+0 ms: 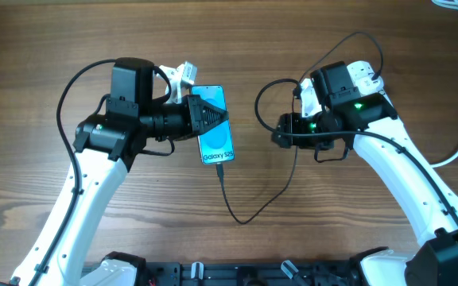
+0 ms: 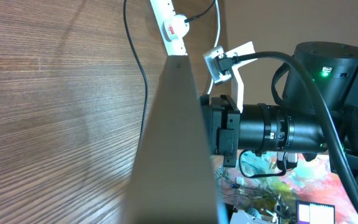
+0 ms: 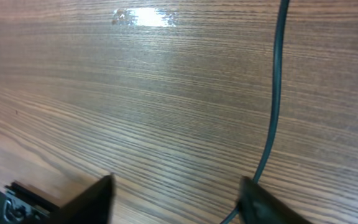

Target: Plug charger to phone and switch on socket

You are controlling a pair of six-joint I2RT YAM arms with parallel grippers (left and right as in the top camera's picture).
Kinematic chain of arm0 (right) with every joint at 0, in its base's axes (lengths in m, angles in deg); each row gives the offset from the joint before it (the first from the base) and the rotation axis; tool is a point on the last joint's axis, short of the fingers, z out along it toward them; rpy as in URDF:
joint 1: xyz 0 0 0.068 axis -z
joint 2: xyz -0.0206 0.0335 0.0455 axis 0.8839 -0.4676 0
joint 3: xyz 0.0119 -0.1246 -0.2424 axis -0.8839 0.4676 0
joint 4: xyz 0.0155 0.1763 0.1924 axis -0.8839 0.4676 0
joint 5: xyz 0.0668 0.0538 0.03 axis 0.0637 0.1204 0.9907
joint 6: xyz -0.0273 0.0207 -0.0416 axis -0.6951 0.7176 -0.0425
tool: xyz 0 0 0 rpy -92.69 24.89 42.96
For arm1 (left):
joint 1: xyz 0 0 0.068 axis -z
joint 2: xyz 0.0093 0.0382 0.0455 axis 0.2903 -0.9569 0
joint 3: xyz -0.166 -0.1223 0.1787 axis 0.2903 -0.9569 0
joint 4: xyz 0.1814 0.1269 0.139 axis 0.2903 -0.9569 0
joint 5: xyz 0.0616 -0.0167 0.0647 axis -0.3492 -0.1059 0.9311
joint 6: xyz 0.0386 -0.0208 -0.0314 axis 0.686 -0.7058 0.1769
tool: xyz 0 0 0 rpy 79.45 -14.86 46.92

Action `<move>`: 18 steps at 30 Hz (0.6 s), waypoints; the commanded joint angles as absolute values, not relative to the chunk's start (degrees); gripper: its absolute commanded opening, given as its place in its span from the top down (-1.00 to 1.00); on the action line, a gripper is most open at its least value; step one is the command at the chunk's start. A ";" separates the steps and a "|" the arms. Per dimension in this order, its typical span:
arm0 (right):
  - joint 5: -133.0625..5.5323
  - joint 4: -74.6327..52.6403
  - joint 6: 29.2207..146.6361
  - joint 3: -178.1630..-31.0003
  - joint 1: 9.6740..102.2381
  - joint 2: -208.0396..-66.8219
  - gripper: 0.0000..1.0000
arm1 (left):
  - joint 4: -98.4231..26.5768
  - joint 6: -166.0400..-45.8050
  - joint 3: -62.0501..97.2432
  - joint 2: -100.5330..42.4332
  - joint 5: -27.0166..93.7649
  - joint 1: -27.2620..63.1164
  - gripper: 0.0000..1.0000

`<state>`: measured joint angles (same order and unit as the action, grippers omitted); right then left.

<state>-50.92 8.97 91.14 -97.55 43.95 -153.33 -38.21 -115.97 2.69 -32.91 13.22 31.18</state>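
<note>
Left pincer [image 1: 219,117] is clamped shut on the small teal-screened smartphone [image 1: 217,148] mid wooden desk [image 1: 38,48], thin black charger cable [image 1: 245,219] meeting its near end, right pincer [image 3: 179,202] just hanging fingers apart, white plastic socket strip [image 1: 362,75] under that arm.

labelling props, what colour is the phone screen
The phone screen is bright teal-blue with white text; the overhead view shows it best.

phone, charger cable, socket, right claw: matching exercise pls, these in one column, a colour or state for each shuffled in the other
Column one:
1 phone
2 charger cable
3 socket
4 right claw

Column two:
a thin and black
b white strip
c teal screen
d standing open

Pairs: 1c, 2a, 3b, 4d
</note>
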 commanded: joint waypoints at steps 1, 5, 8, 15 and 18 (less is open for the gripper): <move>-51.91 9.01 90.55 -97.75 44.10 -152.81 0.39 | -38.01 -114.89 3.28 -32.21 12.65 31.51 0.92; -51.91 9.01 90.55 -97.75 44.10 -152.81 0.58 | -38.01 -114.89 3.28 -32.21 12.65 31.51 0.92; -51.93 8.99 90.53 -97.75 44.10 -152.81 0.91 | -38.01 -114.89 3.28 -32.21 12.65 31.51 0.92; -54.03 8.95 90.59 -97.75 44.10 -152.81 -1.00 | -38.03 -114.89 3.28 -32.21 12.65 31.51 0.92; -54.03 8.27 90.68 -97.75 44.10 -152.81 -1.00 | -38.21 -114.89 3.28 -32.21 12.65 31.51 0.92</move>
